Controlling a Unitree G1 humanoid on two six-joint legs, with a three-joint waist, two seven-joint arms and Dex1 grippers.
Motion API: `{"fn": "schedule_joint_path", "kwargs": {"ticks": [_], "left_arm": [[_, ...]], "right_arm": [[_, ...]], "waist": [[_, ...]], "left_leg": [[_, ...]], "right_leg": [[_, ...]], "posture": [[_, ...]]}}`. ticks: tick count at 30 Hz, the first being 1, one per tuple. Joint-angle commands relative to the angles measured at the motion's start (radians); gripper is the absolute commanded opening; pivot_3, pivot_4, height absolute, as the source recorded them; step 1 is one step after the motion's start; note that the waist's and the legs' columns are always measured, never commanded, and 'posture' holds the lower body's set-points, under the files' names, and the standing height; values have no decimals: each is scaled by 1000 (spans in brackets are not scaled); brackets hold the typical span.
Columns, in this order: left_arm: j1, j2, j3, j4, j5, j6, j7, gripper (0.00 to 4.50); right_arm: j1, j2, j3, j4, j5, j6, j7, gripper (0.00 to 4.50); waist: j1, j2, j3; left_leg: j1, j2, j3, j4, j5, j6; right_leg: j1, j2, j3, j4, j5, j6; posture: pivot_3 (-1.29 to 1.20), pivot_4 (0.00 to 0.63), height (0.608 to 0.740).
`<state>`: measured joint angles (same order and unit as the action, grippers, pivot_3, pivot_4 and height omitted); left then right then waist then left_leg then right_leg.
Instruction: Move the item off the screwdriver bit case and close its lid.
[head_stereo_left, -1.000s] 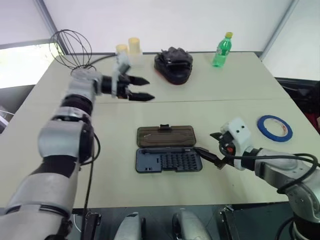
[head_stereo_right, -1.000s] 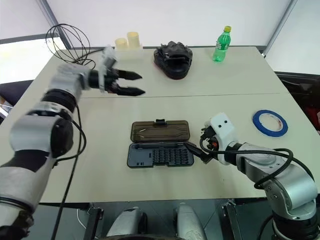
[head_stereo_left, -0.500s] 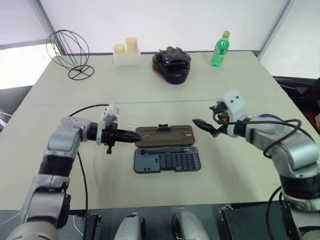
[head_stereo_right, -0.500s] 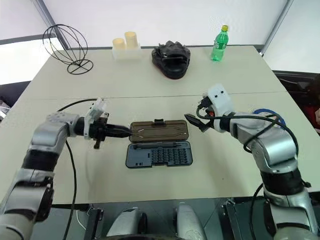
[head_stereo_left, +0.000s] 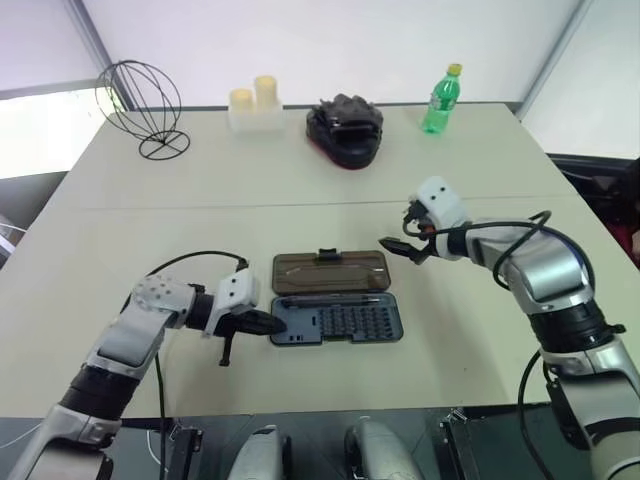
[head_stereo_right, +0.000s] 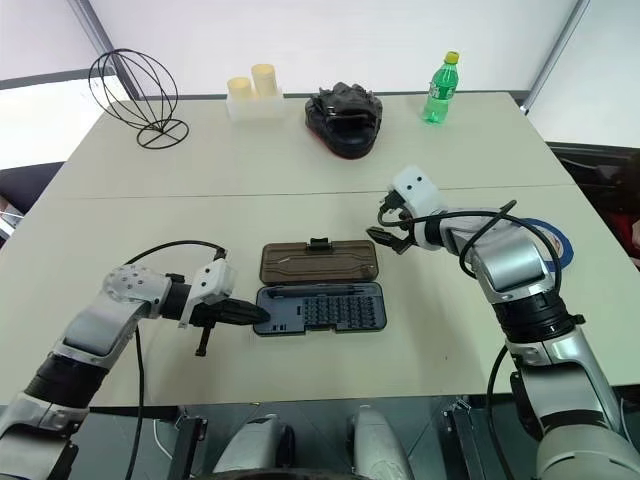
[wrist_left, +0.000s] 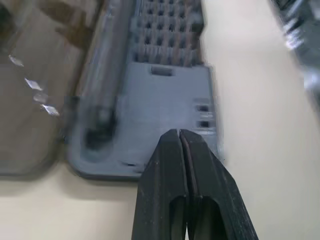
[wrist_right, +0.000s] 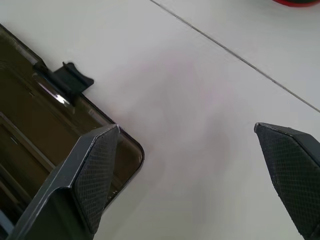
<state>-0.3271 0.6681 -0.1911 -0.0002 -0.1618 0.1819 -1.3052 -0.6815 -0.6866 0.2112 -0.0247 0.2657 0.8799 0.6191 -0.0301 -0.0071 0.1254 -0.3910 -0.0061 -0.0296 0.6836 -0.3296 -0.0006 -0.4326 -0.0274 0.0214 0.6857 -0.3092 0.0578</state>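
At centre of the worktop (head_stereo_left: 150, 230) the screwdriver bit case (head_stereo_left: 338, 322) is found open, lid (head_stereo_left: 332, 272) flat at 12 o'clock. The closed left tool (head_stereo_left: 268, 322) is set at its 9 o'clock end, judged steadying; the spread right tool (head_stereo_left: 401, 250) is poised at the lid's 3 o'clock corner. The item (head_stereo_right: 552, 236) is seen behind the right arm at 3 o'clock.

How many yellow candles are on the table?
2. Both candles stand side by side at the table's far edge, the shorter one and the taller one, between the wire ball and the black object.
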Motion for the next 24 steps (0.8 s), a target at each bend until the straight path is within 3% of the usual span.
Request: {"fn": "schedule_joint_path", "kwargs": {"ticks": [1,5,16,17,18,24], "left_arm": [[17,-9,-39,87,65,-52,53,46],[19,-16,-45,106,45,-47,57,46],[61,-24,-53,78,22,-35,74,46],[67,-23,-52,70,19,-30,77,0],[71,-22,-50,62,15,-24,81,0],[95,-18,-34,10,-4,20,107,0]], "right_arm": [[-32,-5,16,4,-24,-17,48,4500],[-84,15,92,87,-71,-64,120,4500],[-271,186,222,578,-194,-234,324,4500],[-272,195,233,614,-206,-253,347,3937],[-272,202,244,646,-220,-275,371,3673],[-272,228,266,766,-295,-391,430,553]], "waist": [[4,1,-1],[11,2,-1],[12,3,-2],[10,5,-3],[10,5,-5],[9,5,-6]], "left_leg": [[0,0,0,0,0,0],[1,0,0,0,0,0],[4,0,0,0,0,0],[4,-1,0,0,0,0],[4,-1,0,0,0,0],[16,-1,0,-3,-1,2]], "right_leg": [[0,0,0,0,0,0],[1,0,0,0,0,0],[4,-1,0,0,0,0],[4,-1,0,0,0,0],[4,-1,0,0,0,0],[15,-1,0,-1,0,0]], "posture": [[0,150,740],[0,150,740],[0,150,740],[0,150,740],[0,150,740],[0,150,740]]}}
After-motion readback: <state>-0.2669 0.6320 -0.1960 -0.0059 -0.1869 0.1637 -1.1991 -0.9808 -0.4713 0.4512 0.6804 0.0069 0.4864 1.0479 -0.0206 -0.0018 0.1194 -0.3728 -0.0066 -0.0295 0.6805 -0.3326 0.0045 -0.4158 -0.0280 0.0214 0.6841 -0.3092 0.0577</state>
